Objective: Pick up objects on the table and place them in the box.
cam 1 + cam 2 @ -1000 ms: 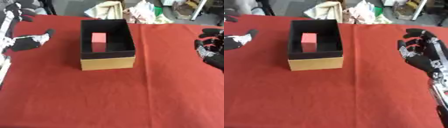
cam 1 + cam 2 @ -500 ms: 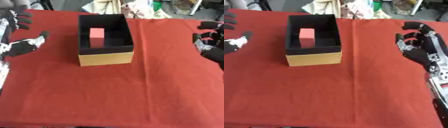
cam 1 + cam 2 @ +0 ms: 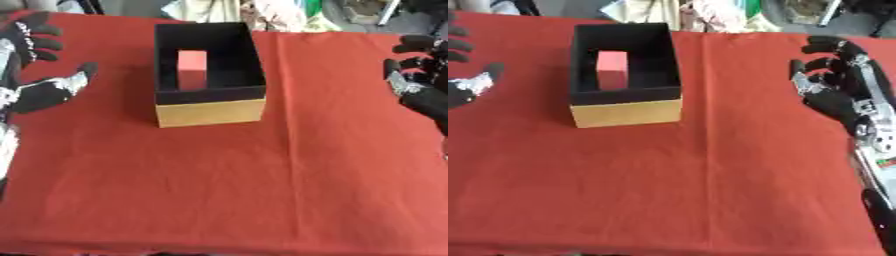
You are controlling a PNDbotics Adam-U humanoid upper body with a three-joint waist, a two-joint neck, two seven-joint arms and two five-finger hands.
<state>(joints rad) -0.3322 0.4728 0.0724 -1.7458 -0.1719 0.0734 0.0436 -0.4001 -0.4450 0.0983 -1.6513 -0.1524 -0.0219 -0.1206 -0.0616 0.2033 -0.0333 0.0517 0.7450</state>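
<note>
Inside the box a red block is seen unmoved; both hands, left hand and right hand, are held spread and empty, so placement is judged complete.

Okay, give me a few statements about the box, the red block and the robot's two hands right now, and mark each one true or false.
1. The red block lies inside the box. True.
2. The left hand is curled round the red block. False: it is open at the left edge of the table, holding nothing, well apart from the box.
3. The right hand is open, fingers spread, over the right side of the table. True.
4. The box lies tipped on its side. False: it stands upright with its opening facing up.
5. The box stands on a red cloth. True.
</note>
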